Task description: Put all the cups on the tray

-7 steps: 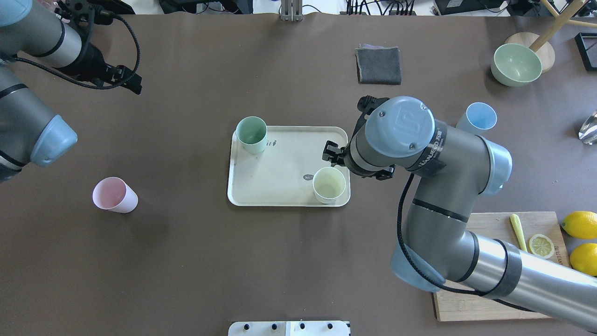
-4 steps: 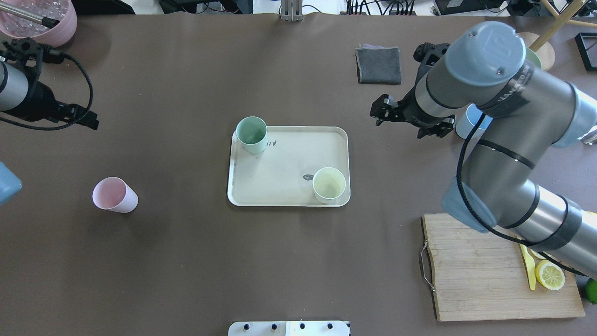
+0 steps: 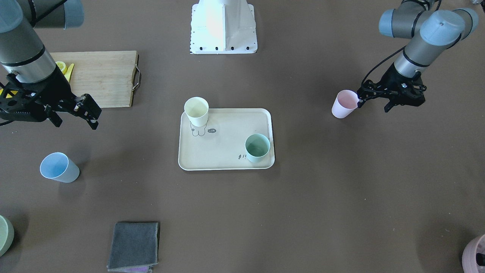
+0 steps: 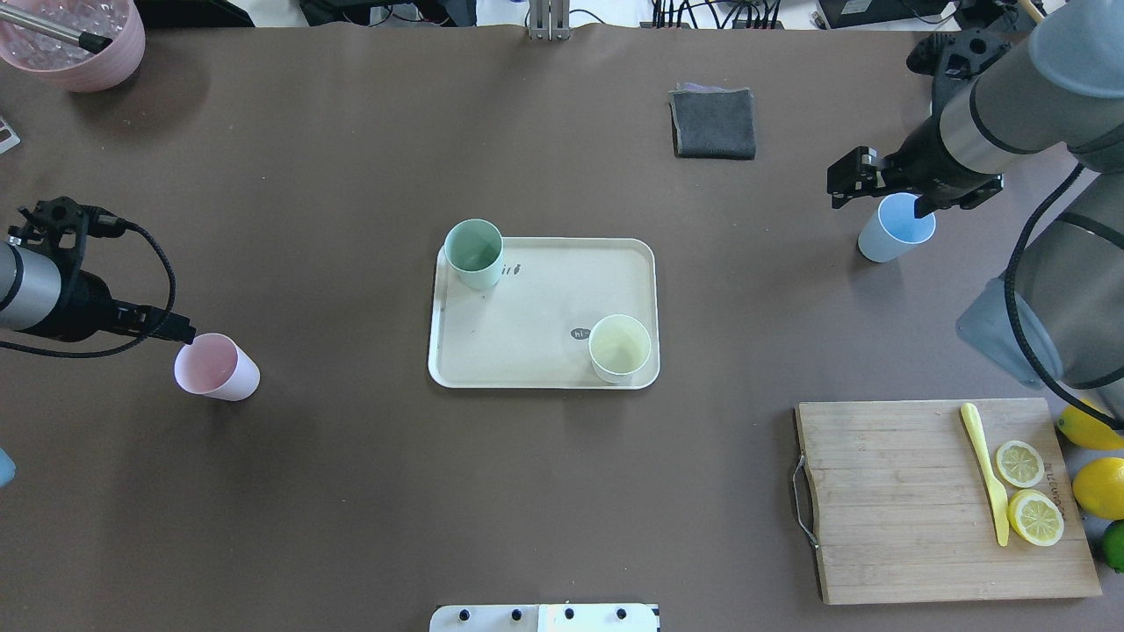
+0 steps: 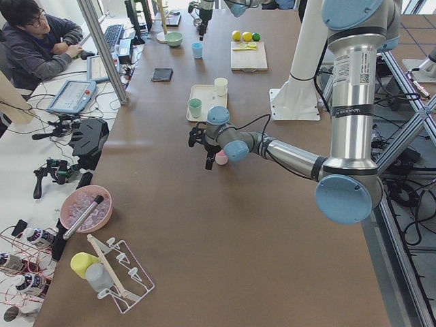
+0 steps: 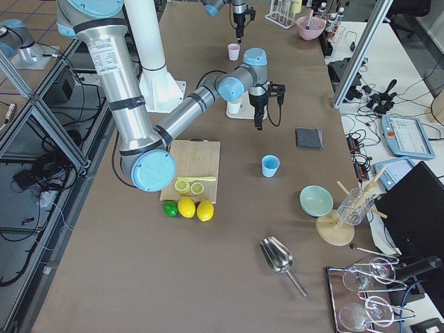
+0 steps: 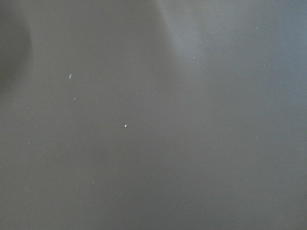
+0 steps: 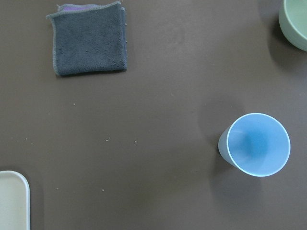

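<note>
While mint cup (image 4: 474,254) and yellow cup (image 4: 620,348) stand empty on the tray (image 4: 536,351), the blue cup (image 4: 889,240) stands near my open right hand (image 4: 883,191), and the pink cup (image 3: 344,104) just beside my open left hand (image 3: 373,103).

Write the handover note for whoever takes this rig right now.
Left claw: looks open, empty, close beside the pink cup, which stands on the table.
Right claw: looks open, empty, hanging above the table near the blue cup.
Done: mint green cup and yellow cup stand upright on the tray.
Left to do: pink and blue cups onto the tray.
</note>
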Tool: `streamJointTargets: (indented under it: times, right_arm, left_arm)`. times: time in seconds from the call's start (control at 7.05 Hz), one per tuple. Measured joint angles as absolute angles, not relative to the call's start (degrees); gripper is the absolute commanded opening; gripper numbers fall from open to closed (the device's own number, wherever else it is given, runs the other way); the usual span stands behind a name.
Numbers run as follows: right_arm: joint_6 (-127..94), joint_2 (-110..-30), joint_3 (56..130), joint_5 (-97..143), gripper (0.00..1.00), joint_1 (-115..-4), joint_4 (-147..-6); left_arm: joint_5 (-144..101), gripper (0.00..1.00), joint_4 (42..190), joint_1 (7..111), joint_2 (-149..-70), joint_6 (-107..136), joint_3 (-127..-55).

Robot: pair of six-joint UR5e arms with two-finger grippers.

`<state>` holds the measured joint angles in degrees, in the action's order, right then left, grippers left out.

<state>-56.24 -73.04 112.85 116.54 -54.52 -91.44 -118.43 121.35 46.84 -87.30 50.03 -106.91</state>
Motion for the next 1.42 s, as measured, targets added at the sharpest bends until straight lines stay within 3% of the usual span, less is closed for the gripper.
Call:
streamJointTargets:
  times: [0.14, 0.28, 0.43, 0.99, 1.42]
  right_arm:
    - [-55.47, -73.64, 113.0, 116.84, 1.0, -54.98, -91.31]
    - [-55.15, -73.95, 112.98, 116.84, 1.0, -55.13, -91.26]
    - [-54.57, -74.32, 112.89, 116.82, 1.0, -55.16, -91.21]
    - [-50.75, -75.91, 112.74, 117.04, 1.0, -56.33, -91.14]
    - [-45.26, -77.38, 110.47, 117.05, 1.0, -58.53, -91.14]
  left_arm:
    - [-118.12, 0.73, 122.12, 45.35, -87.22, 51.53, -106.8]
    - [-117.48, 0.16, 122.4, 43.9, -87.17, 52.07, -106.52]
    - [-115.86, 0.0, 122.45, 42.0, -87.13, 52.27, -106.26]
    - [-113.85, 0.0, 120.56, 38.87, -89.44, 52.43, -108.18]
    - [-115.18, 0.0, 102.66, 38.48, -106.44, 56.23, -108.84]
